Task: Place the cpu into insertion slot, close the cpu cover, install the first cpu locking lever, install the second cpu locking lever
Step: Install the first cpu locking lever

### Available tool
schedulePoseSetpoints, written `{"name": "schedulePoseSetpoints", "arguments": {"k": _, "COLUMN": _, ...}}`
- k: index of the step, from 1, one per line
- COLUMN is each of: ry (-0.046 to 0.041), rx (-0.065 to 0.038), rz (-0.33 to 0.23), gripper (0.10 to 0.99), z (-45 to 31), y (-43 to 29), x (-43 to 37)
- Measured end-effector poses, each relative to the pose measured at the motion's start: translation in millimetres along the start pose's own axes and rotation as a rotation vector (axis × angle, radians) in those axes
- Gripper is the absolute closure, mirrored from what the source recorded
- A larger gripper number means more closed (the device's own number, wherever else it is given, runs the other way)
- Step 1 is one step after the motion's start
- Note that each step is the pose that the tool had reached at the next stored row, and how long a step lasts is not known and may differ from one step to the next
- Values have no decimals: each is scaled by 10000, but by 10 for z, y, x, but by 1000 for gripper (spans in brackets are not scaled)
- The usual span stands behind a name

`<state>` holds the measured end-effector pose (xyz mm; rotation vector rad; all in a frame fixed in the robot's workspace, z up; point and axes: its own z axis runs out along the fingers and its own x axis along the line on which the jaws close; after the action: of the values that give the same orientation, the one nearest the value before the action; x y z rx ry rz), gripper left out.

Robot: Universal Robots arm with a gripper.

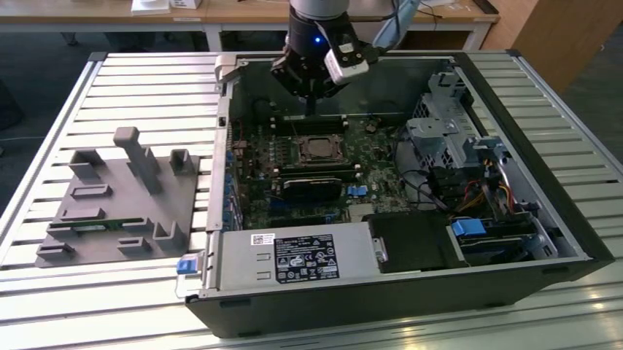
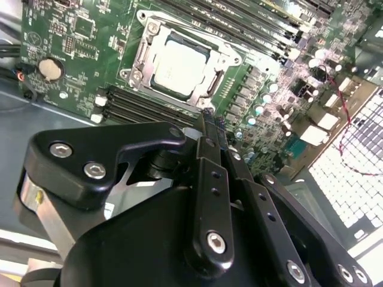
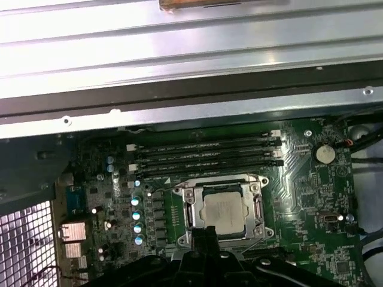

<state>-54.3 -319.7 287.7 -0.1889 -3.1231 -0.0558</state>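
The cpu (image 2: 176, 66) lies flat in the insertion slot (image 2: 139, 72) on the green board, its silvery top facing up. The cpu cover (image 2: 224, 54) lies down around it as a silvery frame. In the first wrist view the cpu (image 3: 224, 210) sits inside the cover (image 3: 188, 206), just beyond my fingertips. My gripper (image 2: 206, 119) is shut with nothing in it and hangs above the board beside the socket, apart from it. In the exterior view the gripper (image 1: 311, 109) hovers over the memory slots, behind the cpu (image 1: 317, 149).
Long black memory slots (image 3: 203, 152) run beside the socket. A black heatsink block (image 1: 311, 188) sits in front of it. A drive cage (image 1: 448, 138) and cables fill the case at the exterior view's right. A grey fixture (image 1: 122, 200) stands on the slatted table outside the case.
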Motion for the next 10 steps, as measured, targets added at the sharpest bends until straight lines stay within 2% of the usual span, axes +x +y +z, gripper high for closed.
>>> {"name": "schedulePoseSetpoints", "arguments": {"k": 2, "ry": -55, "rx": -13, "rz": -2, "gripper": 980, "z": 5, "y": -8, "x": 70}}
{"name": "schedulePoseSetpoints", "arguments": {"k": 5, "ry": -92, "rx": -19, "rz": -12, "gripper": 980, "z": 13, "y": -17, "x": 146}}
{"name": "schedulePoseSetpoints", "arguments": {"k": 8, "ry": -99, "rx": -23, "rz": -115, "gripper": 980, "z": 50, "y": -23, "x": 177}}
{"name": "schedulePoseSetpoints", "arguments": {"k": 10, "ry": -90, "rx": -26, "rz": -371, "gripper": 980, "z": 82, "y": -24, "x": 178}}
